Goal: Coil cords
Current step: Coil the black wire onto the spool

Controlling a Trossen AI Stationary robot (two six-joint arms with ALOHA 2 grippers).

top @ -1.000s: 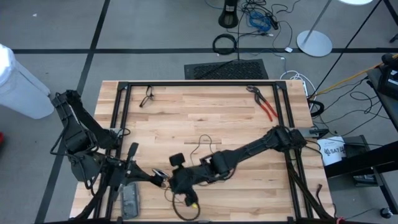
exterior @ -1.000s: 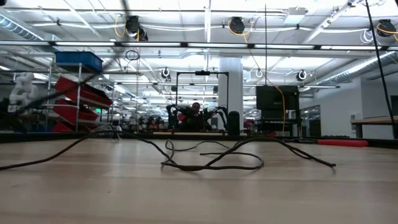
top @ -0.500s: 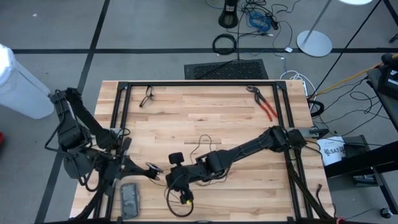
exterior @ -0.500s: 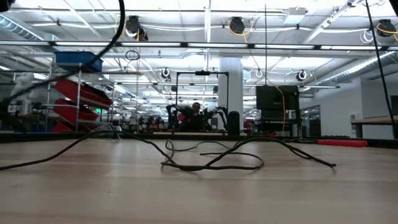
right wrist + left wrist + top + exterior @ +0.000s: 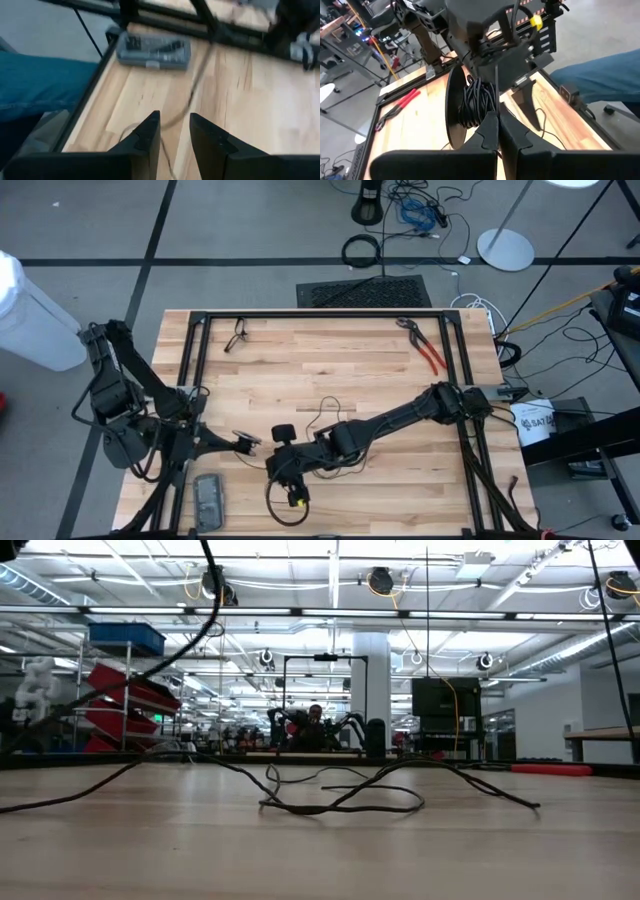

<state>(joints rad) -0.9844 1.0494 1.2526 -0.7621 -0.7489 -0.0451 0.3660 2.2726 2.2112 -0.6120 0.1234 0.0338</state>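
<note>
Since a second ago we see the left gripper (image 5: 243, 439) has drawn back toward the table's left side, its fingers (image 5: 490, 131) pressed together with nothing between them, and the right gripper (image 5: 283, 470) has barely moved. Its fingers (image 5: 145, 136) stand narrowly apart; whether they pinch the cord (image 5: 322, 411) we cannot tell. Part of that black cord loops just below them at the table's (image 5: 330, 360) near edge, the rest trails toward the middle. Farther off lie the red-handled pliers (image 5: 425, 347)
</note>
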